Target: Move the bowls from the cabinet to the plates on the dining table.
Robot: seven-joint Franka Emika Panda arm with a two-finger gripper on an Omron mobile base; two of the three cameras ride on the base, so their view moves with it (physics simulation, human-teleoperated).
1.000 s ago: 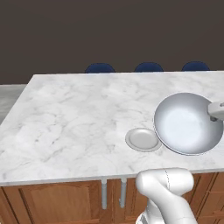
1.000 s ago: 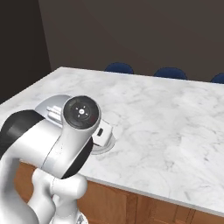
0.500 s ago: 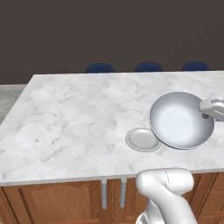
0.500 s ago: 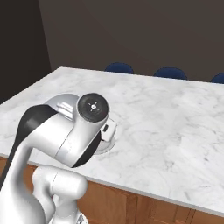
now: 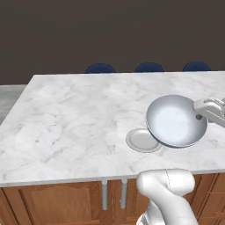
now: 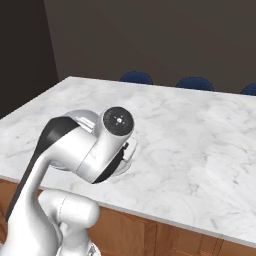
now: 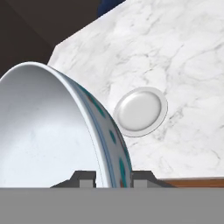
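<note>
My gripper [image 7: 113,177] is shut on the rim of a white bowl [image 7: 48,131] with blue patterning on its outside; the bowl is tilted on edge. In the left base view the bowl [image 5: 176,121] hangs well above the dining table [image 5: 79,114], its hollow facing the camera, with the gripper [image 5: 198,115] at its right rim. A small flat light-grey plate [image 5: 143,140] lies on the marble right beside the bowl's lower left edge. From the hand, the plate [image 7: 141,110] lies to the right of the bowl. The arm hides most of both in the right base view.
Blue chairs [image 5: 100,68] [image 5: 149,67] [image 5: 196,66] stand along the table's far side, against a dark wall. Silver drawer handles [image 5: 104,193] hang under the near table edge. Wide bare marble [image 6: 190,130] stretches left and behind the plate.
The bowl, held in the gripper, has drifted left towards the plate. The arm's elbow has swung forward and to the right in the right base view.
</note>
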